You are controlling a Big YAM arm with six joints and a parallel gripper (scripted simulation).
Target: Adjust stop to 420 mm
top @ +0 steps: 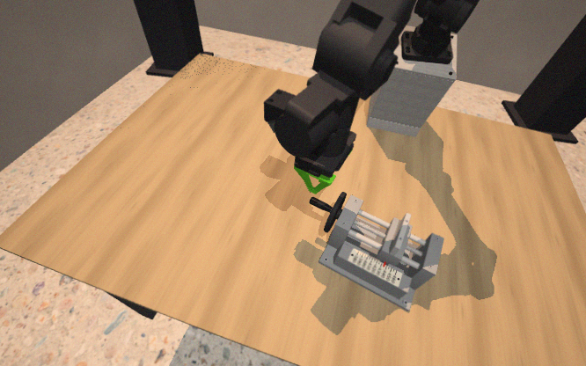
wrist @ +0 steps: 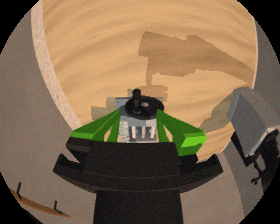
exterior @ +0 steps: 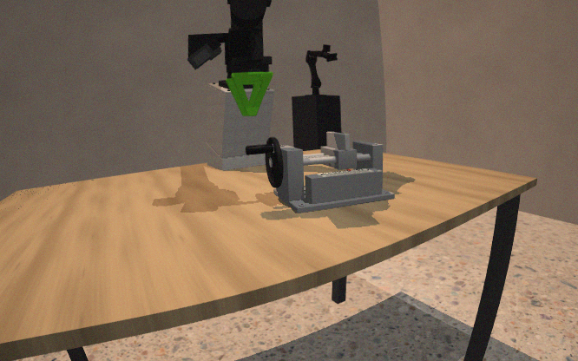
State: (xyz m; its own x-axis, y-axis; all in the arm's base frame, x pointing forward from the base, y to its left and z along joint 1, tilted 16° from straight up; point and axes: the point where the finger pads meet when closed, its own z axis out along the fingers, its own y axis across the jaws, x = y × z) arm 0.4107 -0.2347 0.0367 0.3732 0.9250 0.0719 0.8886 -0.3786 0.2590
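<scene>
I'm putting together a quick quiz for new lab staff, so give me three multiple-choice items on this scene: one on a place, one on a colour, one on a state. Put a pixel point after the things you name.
1. Where is the handwheel?
A) on the scale
B) at one end of the vise-like rig
C) on the floor

2. What colour are the fingers?
A) green
B) red
C) white

3. How is the end effector?
A) shut on the handle
B) shut on the rig
C) open, holding nothing

1: B, the handwheel [top: 340,201] [exterior: 274,172] [wrist: 156,108] sits outside an end block of the rig [top: 339,232] [exterior: 343,190].
2: A, the fingers [top: 325,182] [exterior: 260,96] show bright green.
3: C, the end effector [top: 314,192] [exterior: 250,114] [wrist: 138,112] has its fingers apart, above the handwheel.
</scene>
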